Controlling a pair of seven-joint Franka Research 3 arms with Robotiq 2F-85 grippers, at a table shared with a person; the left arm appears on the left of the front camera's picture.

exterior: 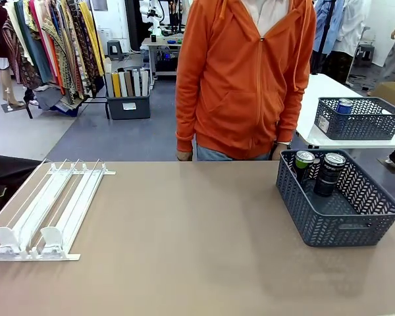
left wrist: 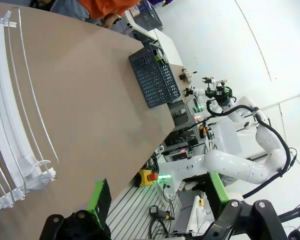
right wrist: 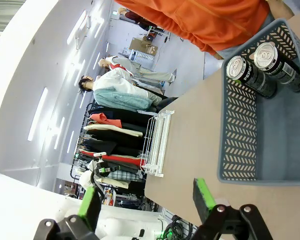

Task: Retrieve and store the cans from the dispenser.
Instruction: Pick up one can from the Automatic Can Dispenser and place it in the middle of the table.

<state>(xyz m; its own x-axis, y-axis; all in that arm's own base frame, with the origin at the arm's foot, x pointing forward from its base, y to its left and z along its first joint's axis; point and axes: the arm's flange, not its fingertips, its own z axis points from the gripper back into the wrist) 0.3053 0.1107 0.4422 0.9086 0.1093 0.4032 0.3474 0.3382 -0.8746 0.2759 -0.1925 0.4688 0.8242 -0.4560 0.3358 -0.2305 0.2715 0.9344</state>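
1. Checking grippers first: left gripper (left wrist: 157,215) fingers spread wide, nothing between them; right gripper (right wrist: 145,200) fingers also apart and empty, green pads bare.
2. Locating cans: two in the grey basket (exterior: 355,220) — one with green trim (exterior: 304,162), one dark with white lettering (exterior: 329,174). Both upright, touching or nearly so, at the basket's far corner. In the right wrist view, well ahead of the right fingers and off toward the upper right (right wrist: 250,75).
3. Locating dispenser (exterior: 49,210): flat on the table, lanes bare, no can on the rails. In the left wrist view, ahead of the left fingers and off to the left edge (left wrist: 10,140).
4. Counting: two cans in the near basket; one blue can (exterior: 344,106) in a second basket (exterior: 359,118) on the white table behind; one dispenser; one person in an orange hoodie (exterior: 240,72) at the far edge, hands low by the table edge.
5. Judging progress: lanes empty, both visible cans already stored — task looks at or near its end, unless more get loaded.
6. Judging handling: thin metal shell, smooth and likely slippery, dents if squeezed hard; fairly heavy if full, can't tell. Best taken mid-body across the diameter, pads square on the wall, kept upright, clear of the rim.
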